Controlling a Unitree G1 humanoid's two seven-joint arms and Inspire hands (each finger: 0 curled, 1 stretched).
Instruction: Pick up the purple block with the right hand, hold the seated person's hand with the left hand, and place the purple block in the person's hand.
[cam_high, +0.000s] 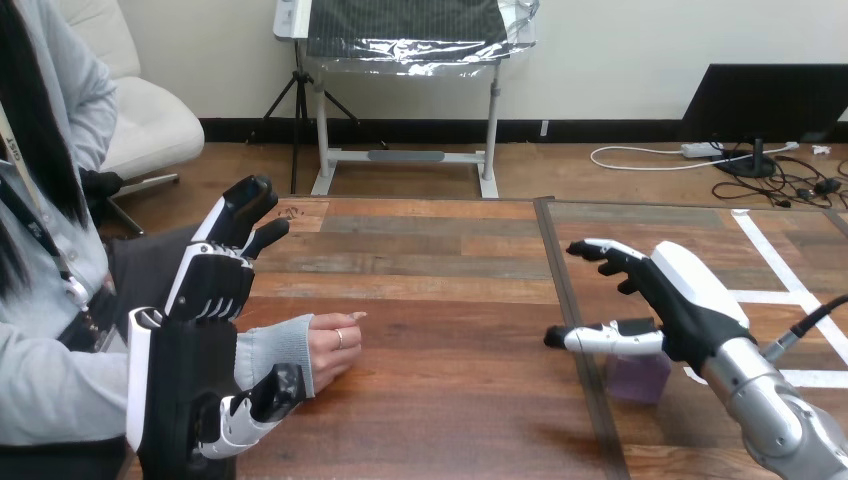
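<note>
The purple block (640, 375) stands on the table at the right, partly hidden under my right hand (672, 295). That hand hovers above it, open, with fingers stretched left and the thumb low beside the block. The person's hand (330, 345) rests on the table at the left, loosely closed. My left hand (205, 300) is raised just left of the person's wrist, open, its fingers pointing up and away. Its thumb lies against the person's grey sleeve (270, 360), and I cannot tell whether it presses on it.
A dark seam (568, 300) runs across the wooden table from back to front, just left of the block. White tape lines (775, 262) mark the table's right part.
</note>
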